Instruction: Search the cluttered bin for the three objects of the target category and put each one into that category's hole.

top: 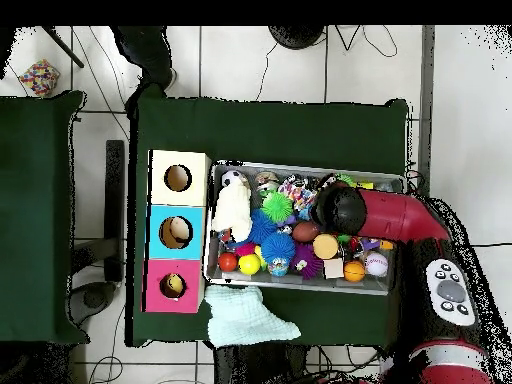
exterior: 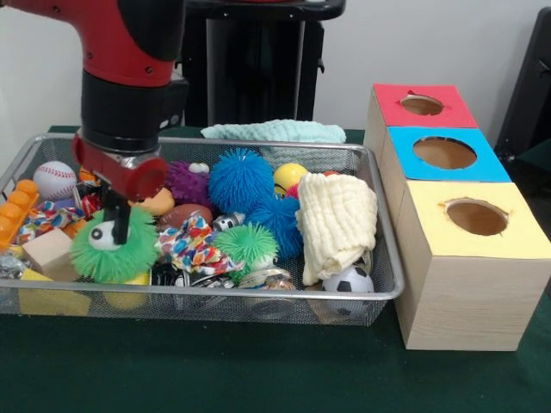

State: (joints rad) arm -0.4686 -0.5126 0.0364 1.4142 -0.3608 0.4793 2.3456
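**Three cloths in the basket, one outside it**

Three cloth pieces lie in the wire basket (exterior: pixel 389 288): a folded cream cloth (exterior: pixel 337 224) draped at the end nearest the boxes, a crumpled white cloth with coloured dots (exterior: pixel 195 245) near the middle, just beside a small green spiky ball (exterior: pixel 248 243), and another dotted cloth near the baseball. A pale mint cloth (exterior: pixel 274 131) lies on the green bench (exterior: pixel 258 379) behind the basket, on the robot's side. The yellow-topped box (exterior: pixel 482 258) stands just beside the basket, and its round hole (exterior: pixel 476 217) is open and nothing sits in it; the blue-topped box (exterior: pixel 448 155) and the red-topped box (exterior: pixel 422 105) follow in a row behind it.

The end effector (exterior: pixel 116 225) hangs over the basket's far end from the boxes, its dark tips down against a large green spiky ball (exterior: pixel 112 248) with a white eye. Whether the tips are spread or pressed together cannot be told. Around it lie a baseball (exterior: pixel 55 180), a wooden block (exterior: pixel 49 252), a purple spiky ball (exterior: pixel 187 182), two blue spiky balls (exterior: pixel 241 179) and a small football (exterior: pixel 349 280).
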